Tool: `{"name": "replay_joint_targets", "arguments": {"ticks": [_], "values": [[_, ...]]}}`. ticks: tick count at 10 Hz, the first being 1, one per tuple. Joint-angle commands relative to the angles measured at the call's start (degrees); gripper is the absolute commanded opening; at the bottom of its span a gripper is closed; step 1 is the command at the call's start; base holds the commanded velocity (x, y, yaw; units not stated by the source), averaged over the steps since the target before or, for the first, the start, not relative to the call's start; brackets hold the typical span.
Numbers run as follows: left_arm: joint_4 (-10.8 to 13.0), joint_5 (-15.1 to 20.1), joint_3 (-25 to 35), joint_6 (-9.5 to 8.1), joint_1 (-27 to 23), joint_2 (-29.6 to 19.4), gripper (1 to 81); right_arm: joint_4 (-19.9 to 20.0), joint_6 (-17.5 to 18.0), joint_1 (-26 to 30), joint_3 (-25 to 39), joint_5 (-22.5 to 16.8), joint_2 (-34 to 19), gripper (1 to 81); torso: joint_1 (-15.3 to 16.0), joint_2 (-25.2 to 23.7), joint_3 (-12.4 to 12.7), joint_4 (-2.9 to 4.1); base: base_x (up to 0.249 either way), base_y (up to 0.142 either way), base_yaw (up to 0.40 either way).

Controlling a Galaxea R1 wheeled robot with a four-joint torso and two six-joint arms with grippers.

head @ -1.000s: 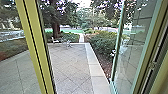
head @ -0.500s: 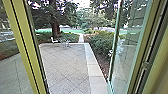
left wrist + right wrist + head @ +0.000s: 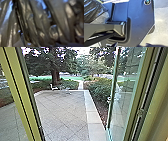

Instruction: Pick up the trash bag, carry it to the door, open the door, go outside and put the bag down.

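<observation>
The open doorway shows in the head view, with a yellow-green frame post (image 3: 21,97) on the left and a glass door (image 3: 125,97) standing open on the right. Dark, shiny trash bag plastic (image 3: 37,22) with gathered folds is close to the camera in the left wrist view. In the right wrist view the black trash bag (image 3: 94,10) bulges beside the robot's base, with a clear plastic part below it. How either gripper's fingers stand cannot be made out.
Outside lies a paved patio (image 3: 62,114) with a pale border strip (image 3: 93,114) along its right side. Bushes (image 3: 100,90) grow beyond that strip. A white chair (image 3: 53,87) and a tree trunk (image 3: 55,77) are at the far edge.
The head camera's view has shifted: the left post and the glass door both sit farther left in the picture, and more of the patio shows between them.
</observation>
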Motion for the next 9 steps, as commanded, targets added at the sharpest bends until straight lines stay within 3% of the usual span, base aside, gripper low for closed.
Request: {"name": "replay_joint_targets", "arguments": {"ticks": [1,6,9], "values": [[0.3,4.2,0.4,0.38,-2.3,0.1,1.0,-0.4,-0.1,2.3,0.2,-3.3,0.2,81.1,0.0,0.0,0.0,0.0,0.0,0.0,0.0],[-0.2,4.2,0.1,0.03,-2.6,0.2,1.0,-0.3,-0.1,2.2,0.2,-3.3,0.2,81.1,0.0,0.0,0.0,0.0,0.0,0.0,0.0],[-0.2,4.2,-0.1,-0.06,-2.7,0.3,1.0,-0.2,-0.1,1.9,0.2,-3.3,0.2,81.1,-0.1,-0.1,0.0,0.0,0.083,0.0,0.0]]}}
